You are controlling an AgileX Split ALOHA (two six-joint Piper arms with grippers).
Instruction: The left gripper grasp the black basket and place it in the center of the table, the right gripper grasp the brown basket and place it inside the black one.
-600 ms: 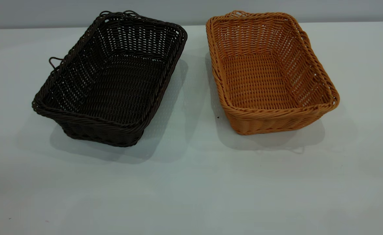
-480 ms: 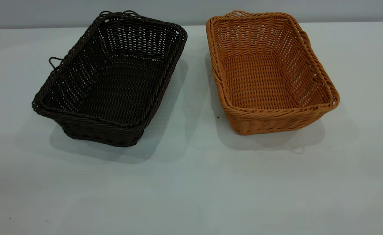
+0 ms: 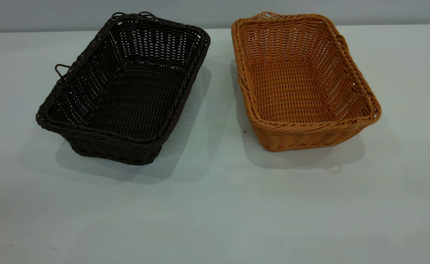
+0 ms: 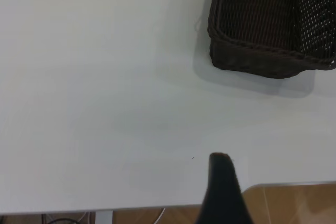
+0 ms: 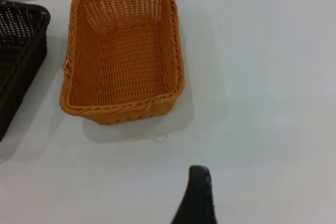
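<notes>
The black basket (image 3: 127, 91) stands on the table (image 3: 215, 212) at the back left, turned a little askew. The brown basket (image 3: 295, 84) stands beside it at the back right, with a gap between them. Neither gripper shows in the exterior view. In the left wrist view only a dark tip of my left gripper (image 4: 221, 182) shows, over the table's edge and far from the black basket (image 4: 268, 30). In the right wrist view a dark tip of my right gripper (image 5: 199, 192) hangs over bare table, apart from the brown basket (image 5: 126, 51). Both baskets hold nothing.
A small wire loop (image 3: 61, 68) sticks out from the black basket's left rim. The table's edge and wooden floor (image 4: 294, 203) show in the left wrist view. A grey wall (image 3: 215, 11) runs behind the table. Bare tabletop stretches in front of both baskets.
</notes>
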